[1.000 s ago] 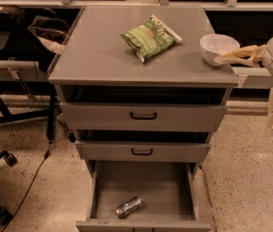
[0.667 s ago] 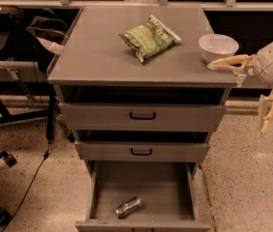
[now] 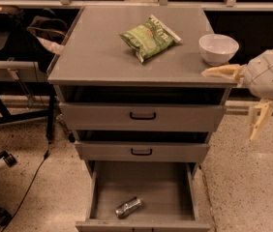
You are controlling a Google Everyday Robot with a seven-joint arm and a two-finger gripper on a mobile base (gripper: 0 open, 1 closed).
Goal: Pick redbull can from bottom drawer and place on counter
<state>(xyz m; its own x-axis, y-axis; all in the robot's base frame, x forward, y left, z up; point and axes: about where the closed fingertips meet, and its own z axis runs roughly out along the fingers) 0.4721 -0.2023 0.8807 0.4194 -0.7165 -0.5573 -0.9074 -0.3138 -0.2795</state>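
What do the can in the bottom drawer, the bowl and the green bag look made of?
Slim silver can in the grey bottom drawer: likely shiny metal, it glints. White round bowl on the grey counter: glossy, ceramic or plastic, unclear. Green crinkled bag: thin creased film. Gripper, open, is beside the counter's right edge.

Your view: redbull can (image 3: 128,207) shiny metal; bench (image 3: 102,57) smooth, matt; bowl (image 3: 218,48) glossy; bag (image 3: 149,37) crinkly, glossy; tool (image 3: 228,105) matt cream plastic, at bench's right edge.
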